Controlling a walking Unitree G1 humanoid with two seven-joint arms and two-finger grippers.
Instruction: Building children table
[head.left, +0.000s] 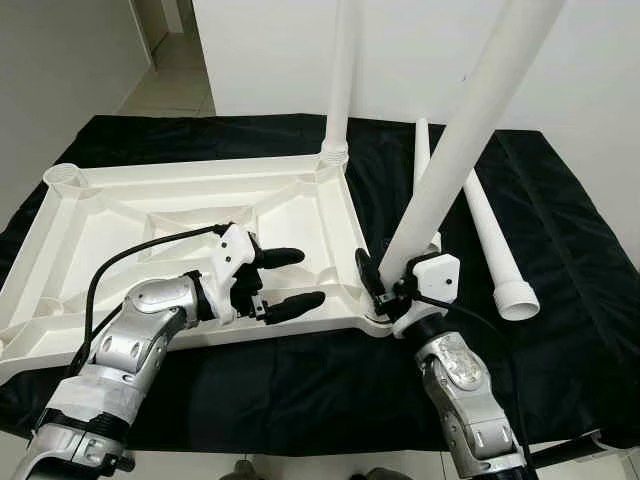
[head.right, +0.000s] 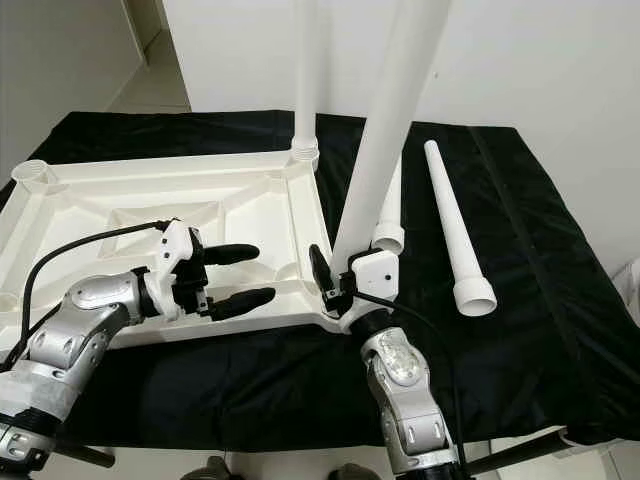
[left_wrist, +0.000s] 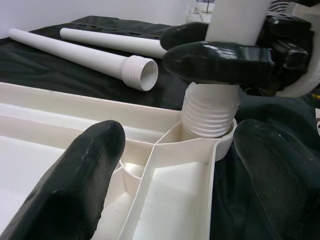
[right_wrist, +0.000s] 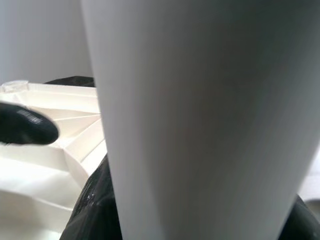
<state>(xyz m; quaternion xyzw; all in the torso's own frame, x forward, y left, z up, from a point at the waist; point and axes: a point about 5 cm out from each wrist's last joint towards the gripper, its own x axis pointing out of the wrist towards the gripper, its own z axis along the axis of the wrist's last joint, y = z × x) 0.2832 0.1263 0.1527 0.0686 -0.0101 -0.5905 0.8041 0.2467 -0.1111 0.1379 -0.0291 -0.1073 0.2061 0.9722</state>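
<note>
Step in hand: seating the second leg. The tabletop lies upside down on a black cloth; one leg already stands in the far corner socket. Right gripper is clamped round a tilted leg, its threaded end partly in the near corner socket. Left gripper hovers just over the tabletop, fingers spread wide, holding nothing. Two spare legs lie on the cloth. Next, I'd judge: square the leg upright, then twist it home
</note>
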